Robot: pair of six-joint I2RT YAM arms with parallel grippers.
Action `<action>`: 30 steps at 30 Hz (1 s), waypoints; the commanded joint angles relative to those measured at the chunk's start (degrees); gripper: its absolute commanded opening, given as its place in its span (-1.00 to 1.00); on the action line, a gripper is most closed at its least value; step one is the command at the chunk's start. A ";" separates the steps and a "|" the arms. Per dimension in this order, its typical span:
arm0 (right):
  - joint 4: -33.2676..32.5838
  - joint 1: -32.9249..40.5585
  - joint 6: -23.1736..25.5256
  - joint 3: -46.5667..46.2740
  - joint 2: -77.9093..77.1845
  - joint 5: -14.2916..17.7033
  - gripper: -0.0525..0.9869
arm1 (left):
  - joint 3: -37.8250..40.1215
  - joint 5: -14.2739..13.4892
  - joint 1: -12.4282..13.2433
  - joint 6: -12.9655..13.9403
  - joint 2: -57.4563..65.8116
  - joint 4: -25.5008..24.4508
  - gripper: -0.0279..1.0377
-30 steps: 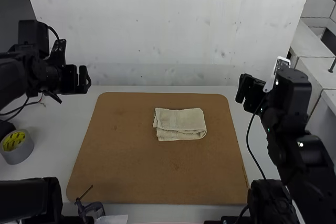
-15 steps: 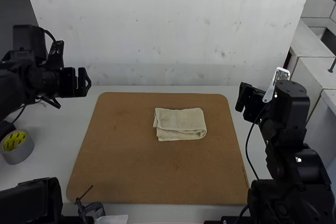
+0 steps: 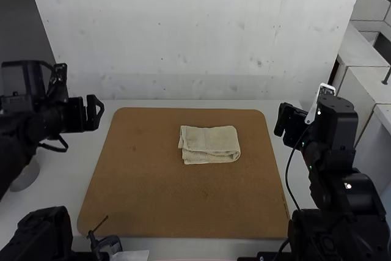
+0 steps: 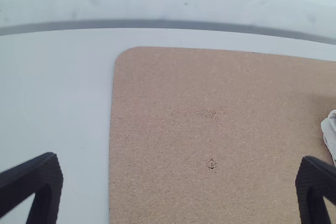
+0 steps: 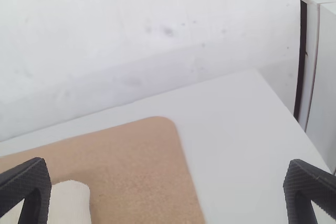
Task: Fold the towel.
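The cream towel (image 3: 209, 145) lies folded into a small, roughly rectangular bundle on the brown board, right of its middle and toward the back. My left gripper (image 3: 96, 113) is raised at the board's left side, well apart from the towel. Over the right side of the table hangs my right gripper (image 3: 282, 120), also apart from it. In the left wrist view my left gripper (image 4: 178, 182) is open and holds nothing, with a corner of the towel (image 4: 330, 132) in sight. The right wrist view has my right gripper (image 5: 167, 184) open, near part of the towel (image 5: 69, 203).
A brown board (image 3: 153, 194) covers much of the white table (image 3: 119, 103). At the left stands a roll of tape (image 3: 25, 176), partly behind the left arm. A small dark clamp-like tool (image 3: 105, 242) is at the front edge. A pale wall (image 3: 195, 29) rises behind the table.
My left gripper has moved lower and slightly nearer the front, and its arm now covers part of the tape roll. My right gripper has shifted slightly. The towel has stayed put.
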 commanded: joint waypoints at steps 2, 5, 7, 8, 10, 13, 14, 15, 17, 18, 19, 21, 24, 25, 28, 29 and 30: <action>0.02 -0.68 0.41 1.81 -0.21 -0.01 0.95 | -3.10 4.87 1.99 -2.18 -3.15 2.46 0.94; 0.11 -0.77 0.41 1.64 -0.21 0.52 0.94 | -3.28 3.64 2.42 -3.50 -2.09 2.81 0.94; 0.11 -0.77 0.41 1.64 -0.21 0.96 0.95 | -3.98 0.83 2.34 -3.50 -0.60 3.95 0.94; 0.11 -0.77 0.41 1.73 -0.21 1.22 0.94 | -4.42 0.04 2.07 -3.50 0.02 4.92 0.94; -0.15 -0.77 0.41 2.08 -0.21 1.48 0.94 | -6.00 -1.98 1.28 -3.50 0.72 7.29 0.94; -1.38 -0.77 0.41 3.31 -0.12 2.27 0.94 | -8.99 -3.13 -0.74 -3.41 -0.42 9.93 0.94; -1.82 -0.77 0.41 3.84 -0.12 2.36 0.94 | -9.78 -3.56 -1.53 -3.41 -1.65 10.19 0.94; -2.09 -0.77 0.41 4.27 -0.12 2.45 0.94 | -10.48 -4.44 -2.50 -3.41 -2.71 10.37 0.94; -2.70 -0.77 0.41 4.98 -0.12 2.89 0.94 | -10.83 -6.29 -5.40 -3.50 -3.94 10.55 0.94; -3.14 -0.77 0.50 5.24 -0.12 2.89 0.94 | -10.75 -7.17 -6.63 -3.59 -4.82 10.19 0.94; -3.85 -0.77 0.50 5.59 -0.03 2.89 0.94 | -10.66 -8.13 -8.12 -3.76 -5.87 10.02 0.94; -5.08 -0.86 0.94 5.77 -0.03 2.89 0.94 | -10.83 -8.93 -10.32 -4.47 -9.13 8.35 0.94; -5.34 -0.86 0.94 5.59 0.06 2.89 0.94 | -12.77 -10.77 -12.34 -4.47 -17.21 5.62 0.94; -5.34 -0.86 0.94 5.77 -0.03 2.89 0.94 | -14.26 -11.56 -12.87 -4.47 -19.76 5.71 0.94; -4.90 -0.86 1.20 6.12 -0.03 2.89 0.94 | -17.34 -12.88 -11.90 -4.03 -29.25 6.33 0.93; -4.64 -0.86 1.20 6.12 -0.03 2.80 0.95 | -18.22 -12.62 -11.11 -4.03 -30.83 6.41 0.93; -4.46 -0.86 1.20 6.03 -0.03 2.89 0.94 | -18.22 -13.76 -12.17 -4.03 -31.89 6.41 0.93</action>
